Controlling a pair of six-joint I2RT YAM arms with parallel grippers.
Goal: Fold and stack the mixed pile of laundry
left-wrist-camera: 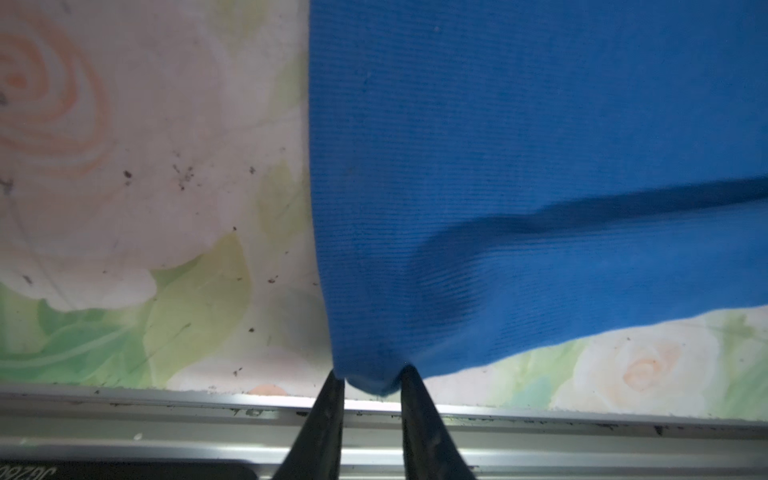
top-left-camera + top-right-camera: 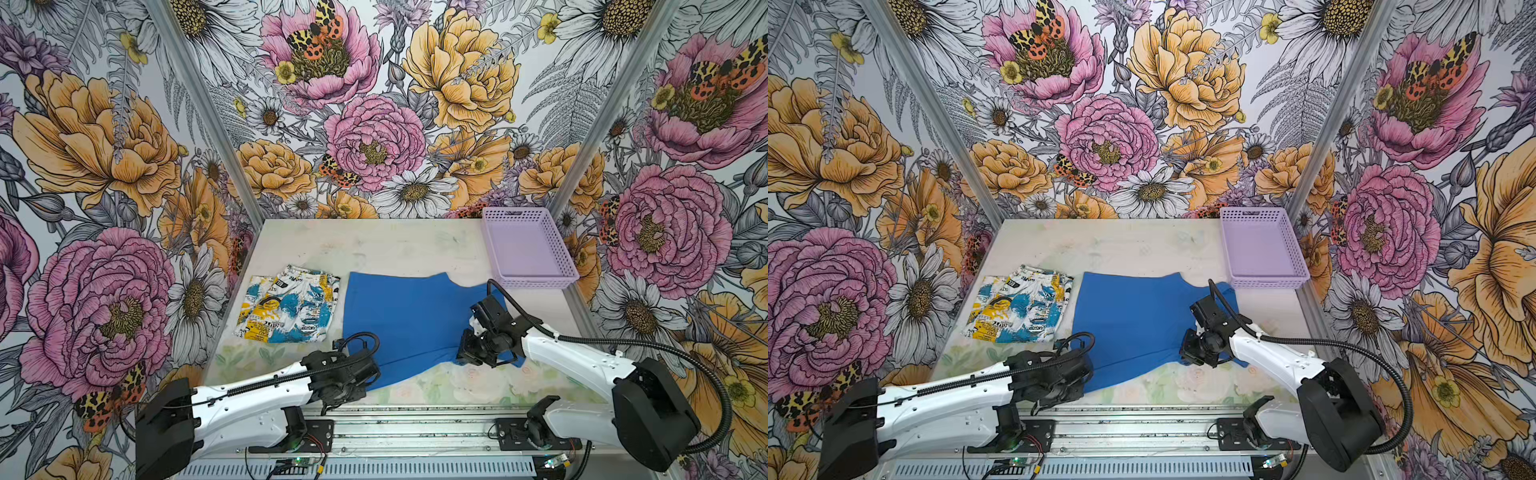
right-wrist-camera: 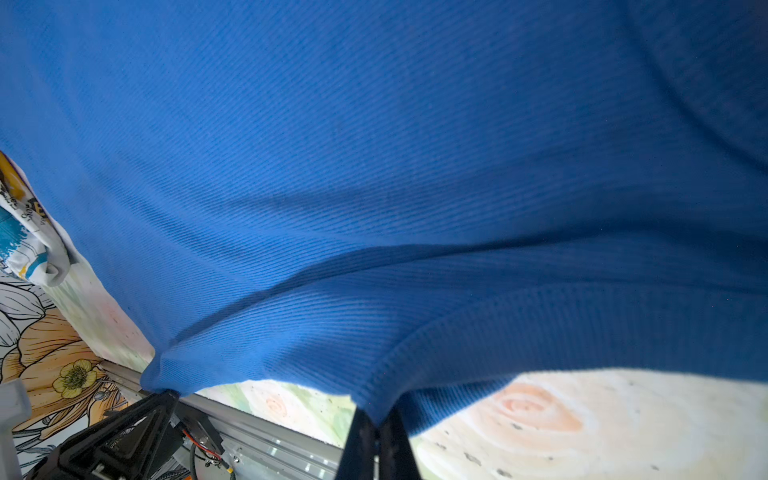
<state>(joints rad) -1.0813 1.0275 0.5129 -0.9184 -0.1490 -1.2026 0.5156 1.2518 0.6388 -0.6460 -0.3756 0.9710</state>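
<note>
The blue T-shirt point(image 2: 407, 316) is spread across the middle of the worktop point(image 2: 374, 245). The printed garment point(image 2: 286, 307) lies folded just beside it on the left, apart from it. The shirt's near hem is drawn toward the front edge at two places. The right end effector point(image 3: 377, 415) is closed tight on the ribbed hem. The left end effector point(image 1: 372, 384) is parted narrowly, with the shirt's near corner sitting between its fingers point(image 1: 328, 415) (whether any pinch is left there cannot be told).

The shirt is judged light, soft and limp: no shape will be kept where it is unsupported, and creases will be carried along if it is dragged. A hold is best taken at the corners and along the hem, where the doubled knit gives thickness. Two holds well apart would be needed for a straight fold line.

The worktop is covered in a pale rose print, scuffed and speckled, and little grip is expected from it. A lavender basket point(image 2: 536, 281) is set at the far right corner. An aluminium rail point(image 1: 166, 415) runs along the front edge, and the cell is enclosed by floral walls point(image 2: 374, 124).
</note>
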